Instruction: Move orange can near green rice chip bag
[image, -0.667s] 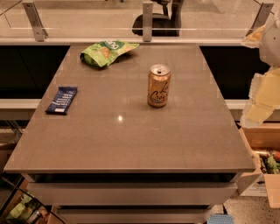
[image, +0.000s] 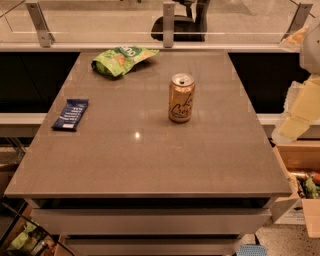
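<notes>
Grey-brown glossy rectangular table (image: 150, 165), carrying all the items. Pale cream gripper (image: 292, 122), blurred, hanging just off the table's right edge, well apart from every item, with nothing visibly held; it is spread fully open. Light green glossy rice chip bag (image: 121, 59) with white lettering, lying flat near the far edge, left of centre. Orange-gold metal drink can (image: 181, 98) with silver top, upright, right of centre, well apart from the bag and nearer the camera. Flat dark blue wrapped bar (image: 70, 114), near the left edge. Status, by judgement: task not begun; reach, grasp, carry and setting-down beside the bag all remain.
</notes>
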